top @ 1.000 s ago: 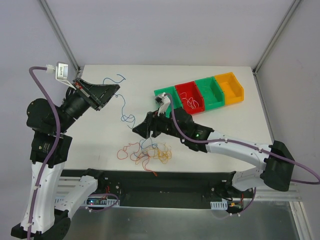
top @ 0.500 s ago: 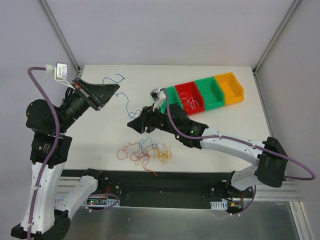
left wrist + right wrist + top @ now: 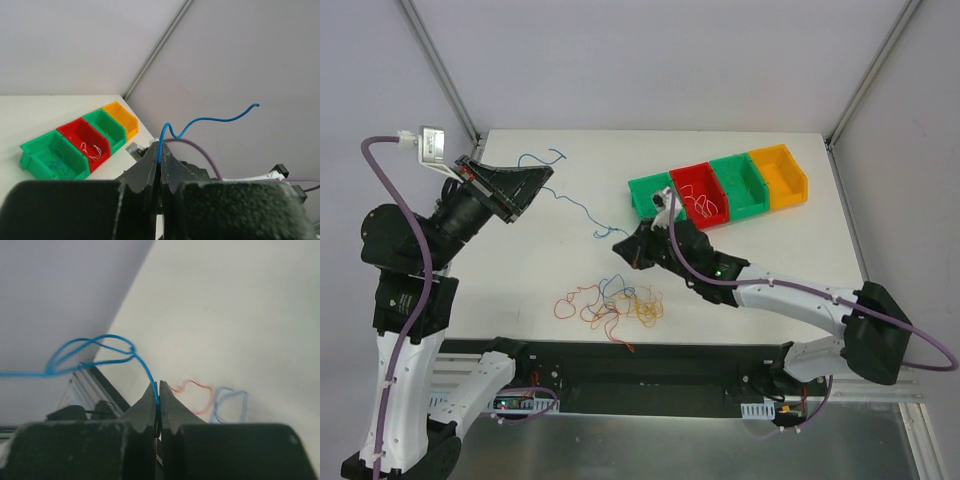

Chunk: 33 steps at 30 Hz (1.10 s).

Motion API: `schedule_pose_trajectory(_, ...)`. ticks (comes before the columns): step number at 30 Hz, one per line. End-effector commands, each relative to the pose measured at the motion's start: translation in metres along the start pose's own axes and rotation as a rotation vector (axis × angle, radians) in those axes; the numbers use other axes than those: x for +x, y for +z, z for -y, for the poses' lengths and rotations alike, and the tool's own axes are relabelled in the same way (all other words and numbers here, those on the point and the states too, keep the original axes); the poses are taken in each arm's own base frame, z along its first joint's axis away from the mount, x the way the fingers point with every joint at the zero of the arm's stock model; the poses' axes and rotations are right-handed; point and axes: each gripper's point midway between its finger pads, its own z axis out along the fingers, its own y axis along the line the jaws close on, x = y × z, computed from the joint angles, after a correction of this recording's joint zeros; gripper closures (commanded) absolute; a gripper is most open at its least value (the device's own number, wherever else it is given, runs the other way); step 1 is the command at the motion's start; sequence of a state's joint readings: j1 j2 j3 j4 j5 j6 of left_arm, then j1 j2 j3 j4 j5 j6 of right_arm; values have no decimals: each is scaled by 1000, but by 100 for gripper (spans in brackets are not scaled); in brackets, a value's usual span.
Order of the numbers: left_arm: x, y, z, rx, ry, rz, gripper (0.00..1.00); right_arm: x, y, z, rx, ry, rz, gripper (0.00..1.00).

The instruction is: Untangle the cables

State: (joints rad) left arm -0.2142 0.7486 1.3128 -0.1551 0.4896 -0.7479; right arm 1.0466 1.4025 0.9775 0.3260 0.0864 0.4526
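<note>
We see the left gripper (image 3: 545,175) pinching the blue cable (image 3: 576,204) near one end, its short tail curling past the fingertips. The right gripper (image 3: 619,243) is clamped on the same strand, which runs wavy between the two. On the bases' side of the right gripper, the other cables (image 3: 615,303) lie tangled on the table (image 3: 760,270), red, yellow and blue.

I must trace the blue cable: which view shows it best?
Top external: the blue cable spans from left gripper to right gripper. Each wrist view shows only a short stretch pinched in its own gripper.
</note>
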Motion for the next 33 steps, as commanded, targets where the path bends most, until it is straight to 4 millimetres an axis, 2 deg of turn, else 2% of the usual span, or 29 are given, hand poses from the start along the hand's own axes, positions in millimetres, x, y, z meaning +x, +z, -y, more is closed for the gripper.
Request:
schedule_pose_trajectory(1,-37,-15,27,15,165,124,100,16,-39,73,169,33,-3,100)
schedule_pose_trajectory(2,-43,-18,30,11,187,143,100,30,-52,98,229,40,-34,99)
schedule_pose_trajectory(3,-47,-19,31,6,202,157,100,30,-61,110,254,49,-31,100)
schedule_pose_trajectory(4,-49,-21,33,4,213,168,100,39,-75,132,306,58,-44,99)
schedule_pose_trajectory(6,-52,-21,33,-1,223,175,100,48,-102,163,397,80,-70,100)
schedule_pose_trajectory(7,-51,-20,31,-3,216,172,100,49,-112,171,419,84,-70,100)
schedule_pose_trajectory(11,-34,-4,17,8,141,115,100,50,-145,186,475,75,-66,100)
schedule_pose_trajectory(15,5,30,-2,109,-21,-37,100,42,-172,188,534,25,-58,100)
schedule_pose_trajectory(17,37,54,-14,120,-70,-116,100,34,-186,188,565,4,-35,99)
schedule_pose_trajectory(19,76,77,-18,122,-60,-198,100,28,-199,186,590,-7,-24,100)
schedule_pose_trajectory(25,212,141,-24,155,-60,-496,100,17,-231,181,646,4,-1,100)
schedule_pose_trajectory(29,301,159,-21,209,10,-683,100,17,-247,186,692,24,25,100)
schedule_pose_trajectory(31,339,160,-27,211,48,-751,100,16,-254,189,717,36,41,99)
schedule_pose_trajectory(33,369,163,-42,185,79,-791,100,18,-260,192,741,47,43,100)
